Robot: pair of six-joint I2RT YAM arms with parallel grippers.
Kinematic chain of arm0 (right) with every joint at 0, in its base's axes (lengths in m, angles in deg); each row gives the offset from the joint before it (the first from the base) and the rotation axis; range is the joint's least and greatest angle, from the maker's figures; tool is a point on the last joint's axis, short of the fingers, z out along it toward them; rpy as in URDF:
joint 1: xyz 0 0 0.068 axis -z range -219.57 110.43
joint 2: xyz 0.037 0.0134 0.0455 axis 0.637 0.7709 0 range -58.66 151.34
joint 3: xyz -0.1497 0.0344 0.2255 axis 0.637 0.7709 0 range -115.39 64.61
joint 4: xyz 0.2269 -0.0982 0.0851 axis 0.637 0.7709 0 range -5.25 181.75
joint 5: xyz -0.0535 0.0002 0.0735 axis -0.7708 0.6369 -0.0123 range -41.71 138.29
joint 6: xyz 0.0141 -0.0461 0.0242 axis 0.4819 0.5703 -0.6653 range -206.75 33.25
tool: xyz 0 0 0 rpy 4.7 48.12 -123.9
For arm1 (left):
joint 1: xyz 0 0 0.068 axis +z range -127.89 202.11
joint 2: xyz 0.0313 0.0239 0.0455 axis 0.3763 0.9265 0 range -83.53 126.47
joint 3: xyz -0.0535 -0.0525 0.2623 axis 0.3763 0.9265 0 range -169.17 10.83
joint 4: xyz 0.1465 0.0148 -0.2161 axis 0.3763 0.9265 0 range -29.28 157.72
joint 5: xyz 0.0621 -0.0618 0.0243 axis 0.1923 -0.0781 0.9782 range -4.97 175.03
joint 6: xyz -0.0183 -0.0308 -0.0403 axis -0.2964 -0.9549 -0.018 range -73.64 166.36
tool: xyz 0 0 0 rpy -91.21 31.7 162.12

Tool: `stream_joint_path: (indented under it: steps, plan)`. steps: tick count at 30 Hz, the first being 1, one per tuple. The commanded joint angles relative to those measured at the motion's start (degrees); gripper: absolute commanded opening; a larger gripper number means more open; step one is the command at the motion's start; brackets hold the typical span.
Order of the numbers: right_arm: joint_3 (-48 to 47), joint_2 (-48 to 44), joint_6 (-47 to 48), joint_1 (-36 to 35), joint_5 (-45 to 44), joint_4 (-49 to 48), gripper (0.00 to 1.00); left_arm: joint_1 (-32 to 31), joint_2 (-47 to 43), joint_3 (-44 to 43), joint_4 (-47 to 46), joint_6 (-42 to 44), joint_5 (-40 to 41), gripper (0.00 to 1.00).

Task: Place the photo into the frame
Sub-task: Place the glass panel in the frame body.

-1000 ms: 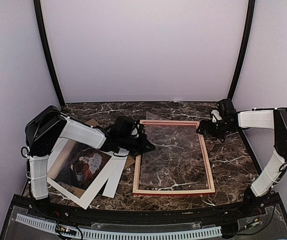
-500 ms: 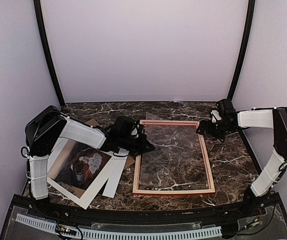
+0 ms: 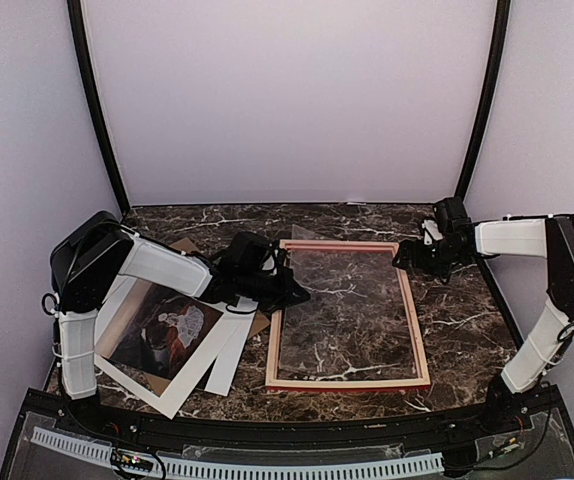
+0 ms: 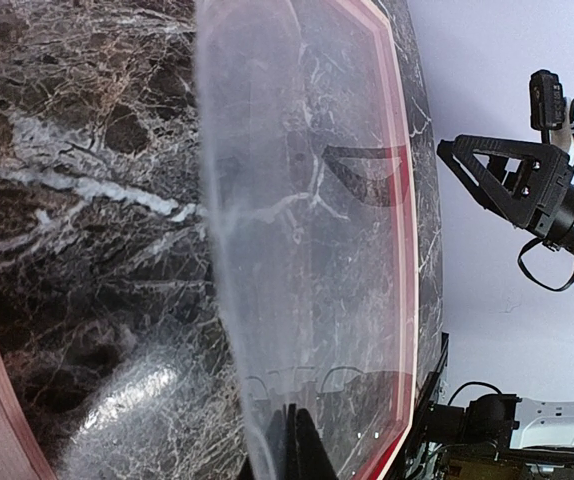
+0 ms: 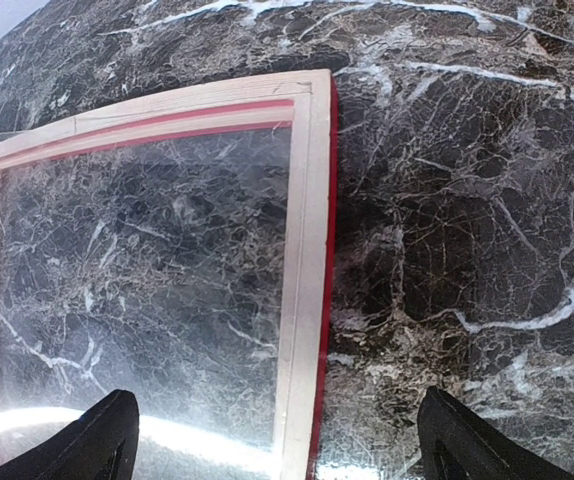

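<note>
The frame (image 3: pixel 419 330) lies flat mid-table with its pale wood back up; its red edge (image 4: pixel 399 200) shows in the left wrist view. A clear pane (image 3: pixel 347 300) rests over its opening, one corner poking past the far rail. My left gripper (image 3: pixel 295 294) is at the frame's left rail, shut on the pane's left edge. The photo (image 3: pixel 162 335), dark with a white figure, lies face up at the left under my left arm. My right gripper (image 3: pixel 408 258) hovers open above the frame's far right corner, its fingers either side of the rail (image 5: pixel 302 250).
A white mat (image 3: pixel 229 352) and a brown backing board (image 3: pixel 182 246) lie under and around the photo. Dark marble tabletop (image 3: pixel 457 310) surrounds the frame. Walls close in at the back and on both sides.
</note>
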Motion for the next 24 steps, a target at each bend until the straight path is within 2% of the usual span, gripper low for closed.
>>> stream_joint_path:
  steps: [1, 24]
  plan:
    - [-1.5, 0.5, 0.7, -0.4, -0.6, -0.2, 0.99, 0.2, -1.5, -0.5, 1.3, 1.0, -0.1, 0.0]
    - [-1.5, 0.4, 0.7, -0.4, -0.4, 0.0, 0.99, 0.2, -2.1, 0.5, 1.2, 1.0, 0.3, 0.0]
